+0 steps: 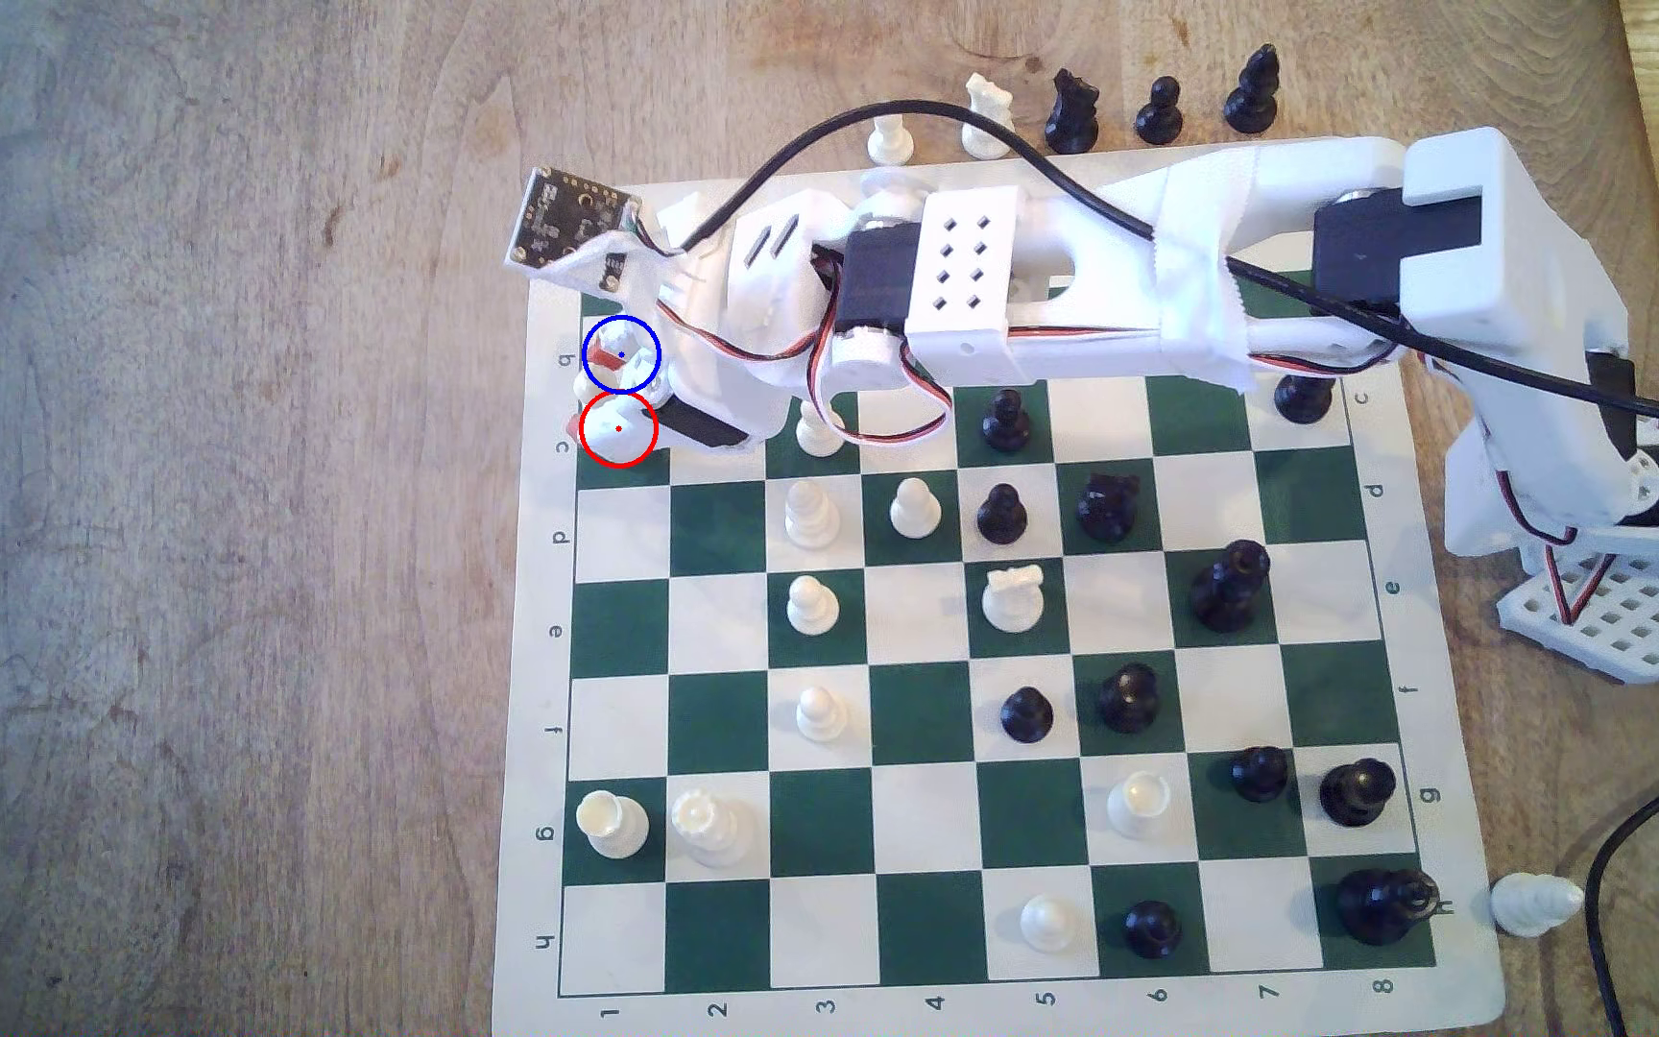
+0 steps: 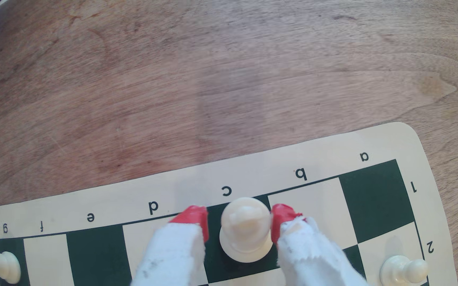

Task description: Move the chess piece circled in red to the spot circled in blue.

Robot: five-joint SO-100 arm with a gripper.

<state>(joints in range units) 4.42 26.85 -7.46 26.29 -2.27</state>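
The exterior view is looking almost straight down from well above the chessboard (image 1: 985, 638), taking in nearly all of it, with the row of numbers running along the picture's lower edge and the letters down the exterior view's left. The wooden table (image 1: 207, 499) is showing around the board. The wrist view is sitting much nearer, facing down and outward past the gripper (image 2: 240, 224) toward the board's lettered edge (letters appearing upside down) and the bare table beyond. Both views are sharing that edge around the square at c, where the chess piece (image 2: 245, 231) is standing.
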